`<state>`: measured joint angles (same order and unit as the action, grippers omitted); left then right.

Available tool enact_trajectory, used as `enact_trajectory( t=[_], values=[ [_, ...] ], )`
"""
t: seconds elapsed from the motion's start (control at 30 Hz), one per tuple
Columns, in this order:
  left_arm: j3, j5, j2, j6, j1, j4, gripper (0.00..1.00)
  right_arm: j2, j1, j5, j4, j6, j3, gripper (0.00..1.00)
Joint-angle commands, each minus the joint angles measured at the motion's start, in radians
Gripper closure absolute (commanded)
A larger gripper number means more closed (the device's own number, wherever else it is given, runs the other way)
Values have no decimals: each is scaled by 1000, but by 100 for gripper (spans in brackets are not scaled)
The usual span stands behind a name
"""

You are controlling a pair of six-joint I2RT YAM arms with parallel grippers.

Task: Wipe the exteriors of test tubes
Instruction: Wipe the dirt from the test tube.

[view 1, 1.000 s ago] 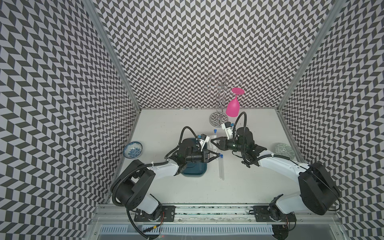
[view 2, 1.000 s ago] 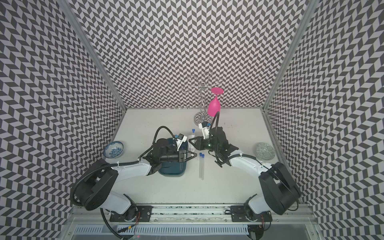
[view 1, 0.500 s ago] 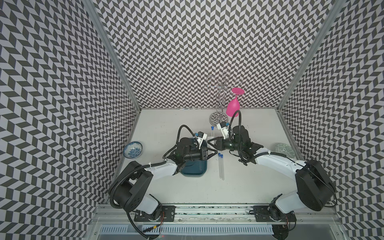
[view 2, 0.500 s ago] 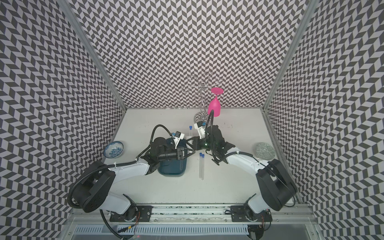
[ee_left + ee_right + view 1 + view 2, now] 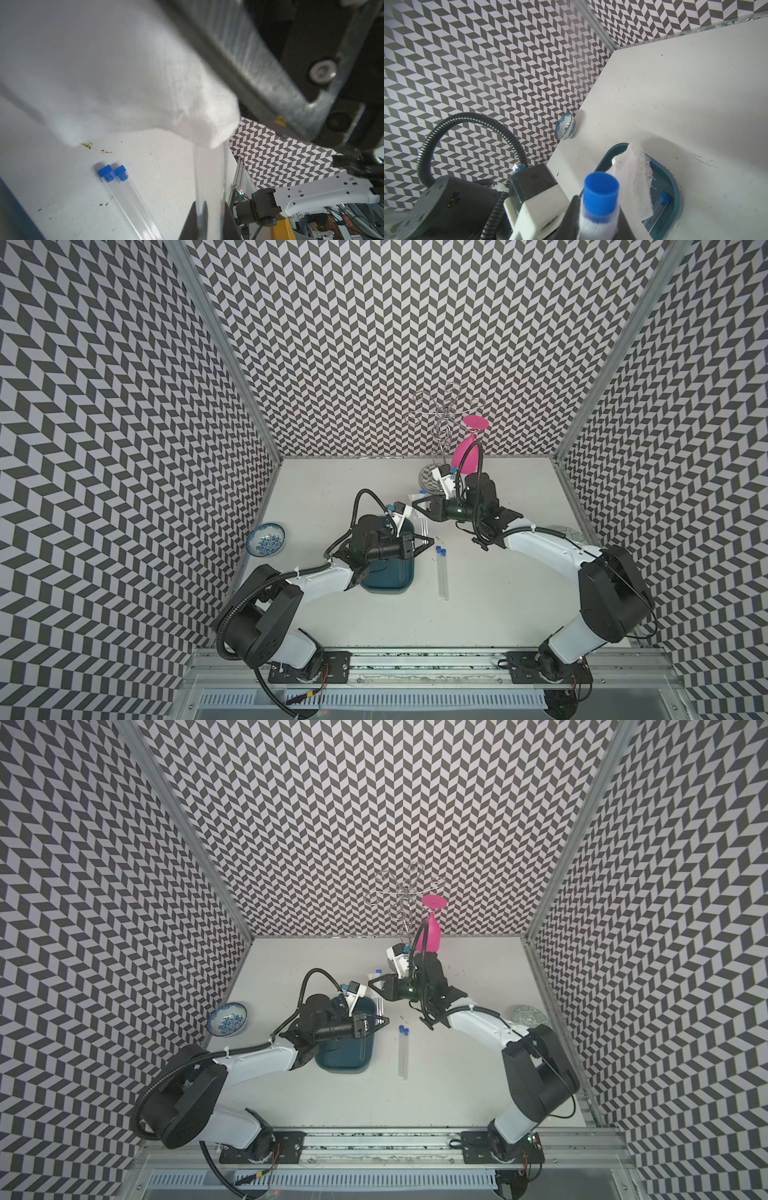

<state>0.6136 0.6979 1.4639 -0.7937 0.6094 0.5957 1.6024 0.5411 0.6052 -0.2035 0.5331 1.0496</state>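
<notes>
Right claw (image 5: 417, 506), pinching the cloth (image 5: 637, 172) round the tube (image 5: 423, 526), has slid up to its blue cap (image 5: 601, 193); left claw (image 5: 431, 539) clamps the bottom end. Stroke looks finished.

Both top views are bright, evenly lit from above; the arms (image 5: 316, 585) throw only pale shadows on the table (image 5: 374, 489). The patterned walls (image 5: 374, 323) lean outward at the edges. In the left wrist view the cloth (image 5: 124, 72) and the held tube (image 5: 209, 170) are blurred, the two lying tubes (image 5: 124, 193) sharper. In the right wrist view the blue cap (image 5: 601, 193) is slightly soft, the bowl (image 5: 566, 128) sharp.
</notes>
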Motion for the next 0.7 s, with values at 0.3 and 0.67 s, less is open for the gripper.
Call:
enact_trajectory(
  t=[0.3,0.67],
  values=[
    [4,24,-6,-1,0,47,86,-163,78,-48,-129,72,-297,78],
    [-39,-2,-40,-6,-1,39,72,-166,78,-46,-117,63,-275,83]
  ],
)
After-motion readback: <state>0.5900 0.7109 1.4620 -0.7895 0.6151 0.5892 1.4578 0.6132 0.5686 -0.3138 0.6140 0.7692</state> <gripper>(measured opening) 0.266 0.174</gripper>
